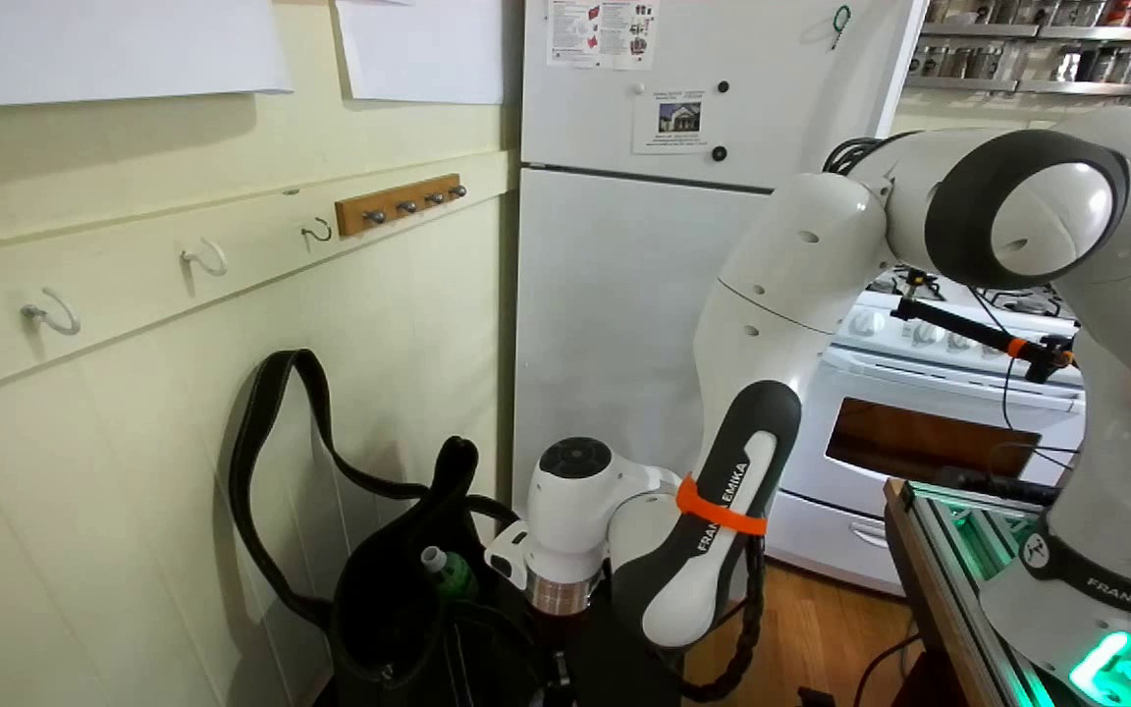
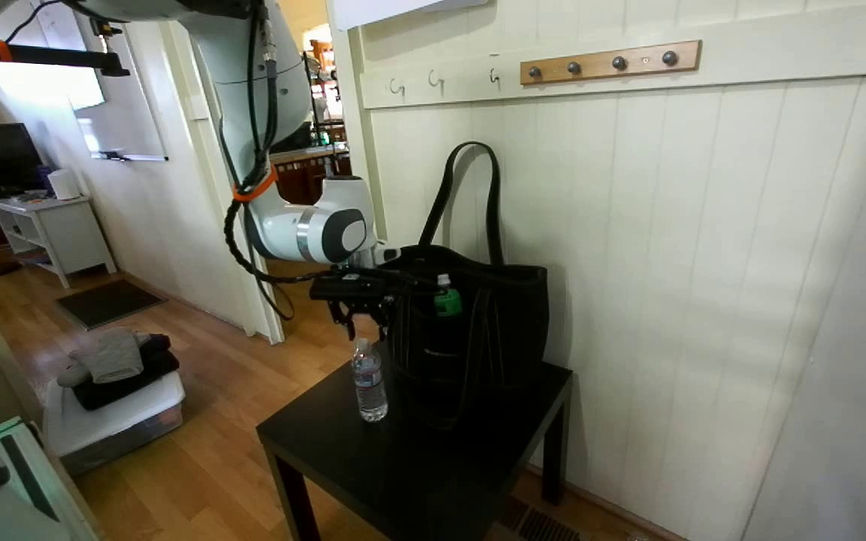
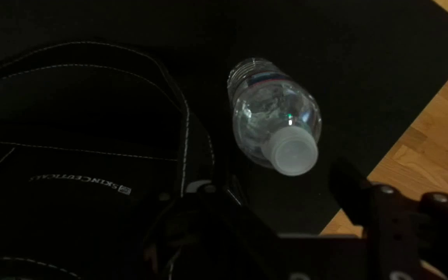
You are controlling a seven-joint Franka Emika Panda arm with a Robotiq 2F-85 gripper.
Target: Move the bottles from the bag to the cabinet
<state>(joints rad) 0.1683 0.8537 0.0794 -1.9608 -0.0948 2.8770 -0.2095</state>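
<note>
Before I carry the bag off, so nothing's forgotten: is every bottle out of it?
No, the green bottle pokes up from the bag.

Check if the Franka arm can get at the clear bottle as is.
Probably yes: the open end effector hangs over the clear bottle, nothing visible between them; the bag close beside may crowd it.

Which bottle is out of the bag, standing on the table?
The clear bottle, upright on the black table beside the bag; the green bottle is tucked into the bag.
</note>
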